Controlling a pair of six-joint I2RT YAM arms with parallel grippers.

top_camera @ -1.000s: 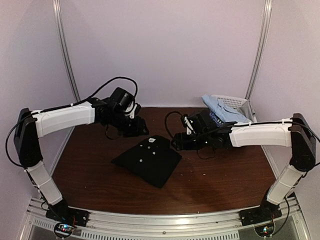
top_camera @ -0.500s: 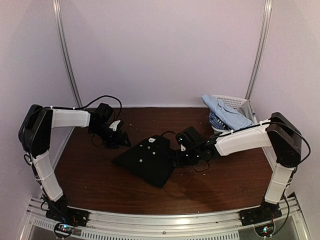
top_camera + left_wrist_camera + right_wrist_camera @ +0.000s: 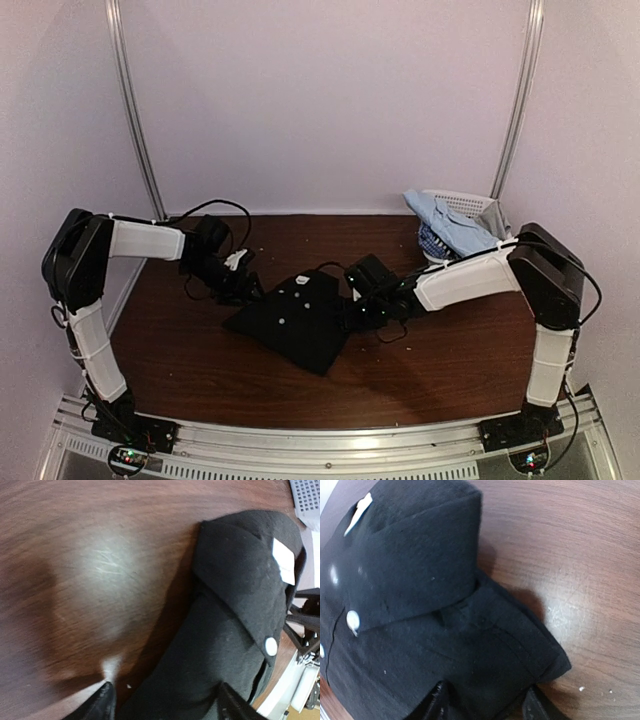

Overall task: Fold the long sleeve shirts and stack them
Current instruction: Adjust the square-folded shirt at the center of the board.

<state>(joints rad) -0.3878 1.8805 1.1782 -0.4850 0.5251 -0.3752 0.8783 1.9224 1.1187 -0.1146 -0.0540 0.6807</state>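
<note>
Three shirts: one black shirt [image 3: 298, 322] lies folded mid-desk [image 3: 200, 370], collar toward the back wall, long axis front to back. One pale blue shirt [image 3: 455, 225] and one patterned shirt [image 3: 432, 241] sit in the basket [image 3: 472, 203]. The left pincer [image 3: 166, 703] straddles the black shirt's edge, spread wide. I can't tell whether the right pincer [image 3: 486, 706] grips it.

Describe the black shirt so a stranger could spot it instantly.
On the brown table, near its middle, lies the black shirt, folded. It is the only dark garment, with small pale buttons; the pale blue shirt hangs over the basket at far right.
</note>
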